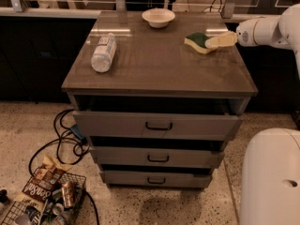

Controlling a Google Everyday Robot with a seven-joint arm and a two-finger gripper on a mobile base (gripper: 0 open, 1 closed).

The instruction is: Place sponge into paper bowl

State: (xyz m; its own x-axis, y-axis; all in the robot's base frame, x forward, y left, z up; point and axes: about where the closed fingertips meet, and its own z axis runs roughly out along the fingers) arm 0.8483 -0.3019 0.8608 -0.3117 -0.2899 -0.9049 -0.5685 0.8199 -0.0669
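Pincer (221, 40) at right side of desk (159, 74), up against sponge (198, 41); how far open, or whether gripping, could not be told. Sponge lay flat on desk top, right rear, not lifted. Bowl (158, 17) stood empty at back centre, well apart from sponge. Bottle (103, 53) lay on left. Task judged barely begun: grasp, carry, drop into bowl all left

Brown cabinet top (164, 67): bottle (103, 53) lying left, paper bowl (158, 17) rear centre, sponge (198, 41) right, jaws at sponge's right end.
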